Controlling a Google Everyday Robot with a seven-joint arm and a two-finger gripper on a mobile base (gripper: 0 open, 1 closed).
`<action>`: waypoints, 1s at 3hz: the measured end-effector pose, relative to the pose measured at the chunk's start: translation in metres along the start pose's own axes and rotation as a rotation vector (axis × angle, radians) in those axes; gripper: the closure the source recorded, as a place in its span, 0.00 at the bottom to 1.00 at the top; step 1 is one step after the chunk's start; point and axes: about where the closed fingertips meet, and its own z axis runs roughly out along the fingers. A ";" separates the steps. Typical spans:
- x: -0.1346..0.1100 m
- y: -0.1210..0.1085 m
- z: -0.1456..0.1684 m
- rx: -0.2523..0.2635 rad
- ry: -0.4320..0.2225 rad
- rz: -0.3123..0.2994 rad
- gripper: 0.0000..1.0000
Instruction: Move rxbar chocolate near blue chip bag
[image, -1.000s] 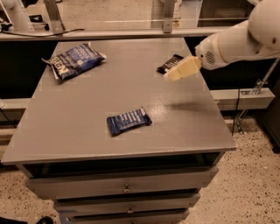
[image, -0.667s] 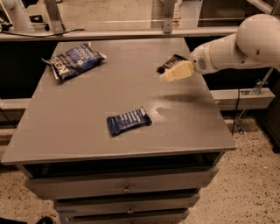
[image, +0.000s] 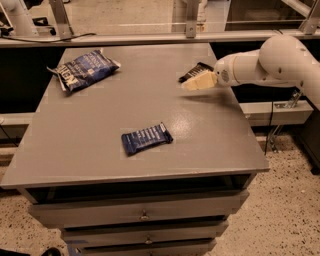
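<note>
The rxbar chocolate (image: 193, 72) lies upper right of the frame on the table (image: 100, 130), partly hidden behind the gripper (image: 199, 81); the jaws do not pinch it, but whether they stand spread cannot be told. The blue chip bag (image: 82, 68) lies upper left

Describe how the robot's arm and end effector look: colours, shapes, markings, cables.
The arm is smooth glossy white, built of rounded tubular shells with a large bulbous joint. A small grey circular disc marks the wrist. The end effector, over the grey table by the small black bar wrapper, is a pale cream wedge. No cables or lettering show.
</note>
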 end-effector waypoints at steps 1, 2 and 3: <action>-0.003 -0.012 0.015 0.013 -0.032 0.003 0.00; -0.002 -0.012 0.029 0.004 -0.041 0.009 0.19; -0.003 -0.014 0.032 0.003 -0.043 0.016 0.41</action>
